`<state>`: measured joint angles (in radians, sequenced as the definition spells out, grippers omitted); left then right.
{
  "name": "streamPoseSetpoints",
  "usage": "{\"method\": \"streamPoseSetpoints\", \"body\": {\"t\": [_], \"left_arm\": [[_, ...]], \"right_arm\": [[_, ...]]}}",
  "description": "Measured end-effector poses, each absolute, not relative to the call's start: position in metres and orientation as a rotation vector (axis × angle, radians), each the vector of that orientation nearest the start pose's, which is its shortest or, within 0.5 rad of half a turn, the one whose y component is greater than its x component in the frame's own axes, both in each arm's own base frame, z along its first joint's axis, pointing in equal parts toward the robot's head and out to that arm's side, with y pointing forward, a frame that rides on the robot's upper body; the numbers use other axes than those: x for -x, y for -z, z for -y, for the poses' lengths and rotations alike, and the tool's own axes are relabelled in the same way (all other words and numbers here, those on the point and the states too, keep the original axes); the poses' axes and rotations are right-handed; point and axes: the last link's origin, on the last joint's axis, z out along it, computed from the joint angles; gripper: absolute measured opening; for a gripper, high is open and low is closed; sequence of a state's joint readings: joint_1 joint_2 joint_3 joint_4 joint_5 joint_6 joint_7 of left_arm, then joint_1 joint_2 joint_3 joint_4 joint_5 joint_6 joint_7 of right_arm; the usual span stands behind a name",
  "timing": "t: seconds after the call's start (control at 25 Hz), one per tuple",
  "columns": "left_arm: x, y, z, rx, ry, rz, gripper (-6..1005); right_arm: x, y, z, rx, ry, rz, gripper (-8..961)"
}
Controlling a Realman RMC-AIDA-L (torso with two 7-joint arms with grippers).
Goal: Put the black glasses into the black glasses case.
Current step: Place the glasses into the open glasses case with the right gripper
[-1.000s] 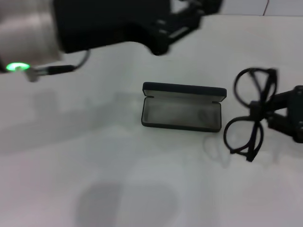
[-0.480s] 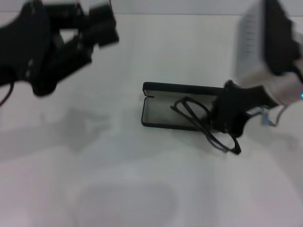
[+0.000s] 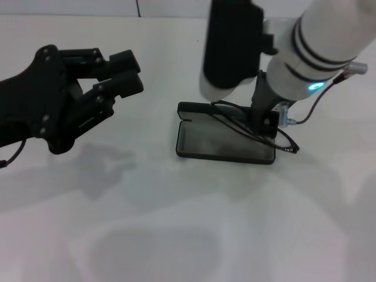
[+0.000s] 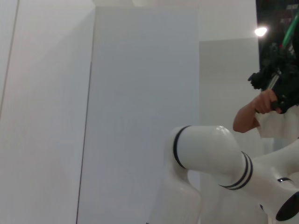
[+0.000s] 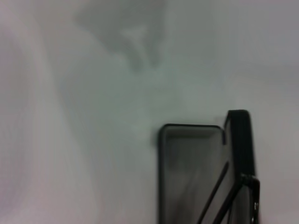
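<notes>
Right gripper [image 3: 265, 120] is down over the right end of the black glasses case [image 3: 225, 141], clamped on the black glasses [image 3: 281, 141]. The frame sits tilted across the open tray: one part runs over the back rim near the lid, the other end pokes out past the case's right front corner, above the table [image 3: 176, 223]. Glasses are at the case, not lying flat inside it. In the right wrist view, thin temple arms [image 5: 216, 196] slant over the grey lining and the lid [image 5: 240, 140] stands upright along one long side.

Room to move: the case's left end and front long edge are unobstructed, with bare white tabletop in front and to its left. The back edge is crowded by the right arm [image 3: 317, 47], whose white forearm and black housing hang over the far side. The right side is tight, with the gripper body and a cable [image 3: 311, 111] just beside the case corner.

Left gripper [image 3: 114, 76] hovers off the table well to the left of the case, fingers nearly closed, holding nothing. The left wrist view shows a wall [image 4: 93, 116], the robot's white arm and a person's hand holding a black device.

Count: one pair of glasses, one case, two grippers.
</notes>
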<state>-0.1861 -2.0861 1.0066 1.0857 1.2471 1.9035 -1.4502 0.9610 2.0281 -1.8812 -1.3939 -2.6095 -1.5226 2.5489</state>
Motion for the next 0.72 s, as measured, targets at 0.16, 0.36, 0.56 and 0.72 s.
{"method": "streamPoseSetpoints", "body": {"t": [0.16,0.36,0.56,0.72], "left_arm": [[0.206,-0.075,-0.249,2.58,1.431,0.148,180],[0.208,-0.074,-0.249,2.568,1.436,0.15,180],[0.211,-0.075,-0.248,2.554,1.433,0.144,180],[0.212,-0.076,-0.246,2.549,1.431,0.152,180]], "right_arm": [[-0.047,0.071,-0.351,2.659,0.863,0.199,88],[-0.048,0.081,-0.348,2.644,0.897,0.307,88],[-0.054,0.095,-0.338,2.631,0.926,0.483,88],[-0.058,0.102,-0.338,2.604,0.934,0.544,88]]}}
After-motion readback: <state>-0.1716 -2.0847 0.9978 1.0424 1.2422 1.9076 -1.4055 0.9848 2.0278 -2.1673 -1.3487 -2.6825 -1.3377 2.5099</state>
